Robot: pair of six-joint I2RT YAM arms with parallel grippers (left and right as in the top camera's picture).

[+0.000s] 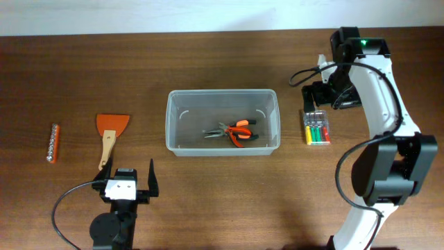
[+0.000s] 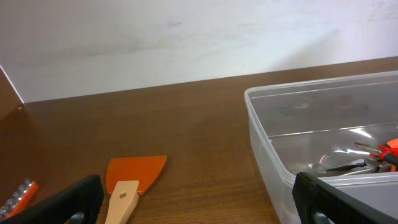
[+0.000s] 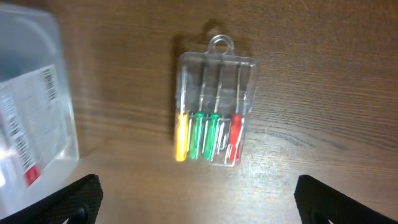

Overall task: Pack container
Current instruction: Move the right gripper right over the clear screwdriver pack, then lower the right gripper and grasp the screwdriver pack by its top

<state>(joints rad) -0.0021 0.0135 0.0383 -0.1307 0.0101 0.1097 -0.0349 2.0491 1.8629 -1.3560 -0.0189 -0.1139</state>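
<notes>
The clear container (image 1: 173, 142) stands mid-table with orange-handled pliers (image 1: 236, 132) inside; it also shows in the left wrist view (image 2: 267, 140) and in the right wrist view (image 3: 56, 124). A clear case of small screwdrivers (image 1: 318, 128) lies right of it; in the right wrist view (image 3: 211, 106) the case lies under my open, empty right gripper (image 3: 199, 205). An orange scraper with a wooden handle (image 1: 109, 135) lies left of the container and shows in the left wrist view (image 2: 134, 177). My left gripper (image 2: 199, 208) is open and empty, raised near the front edge.
An orange strip of bits (image 1: 53, 142) lies at the far left, also seen in the left wrist view (image 2: 18, 193). A pale wall stands behind the table's far edge.
</notes>
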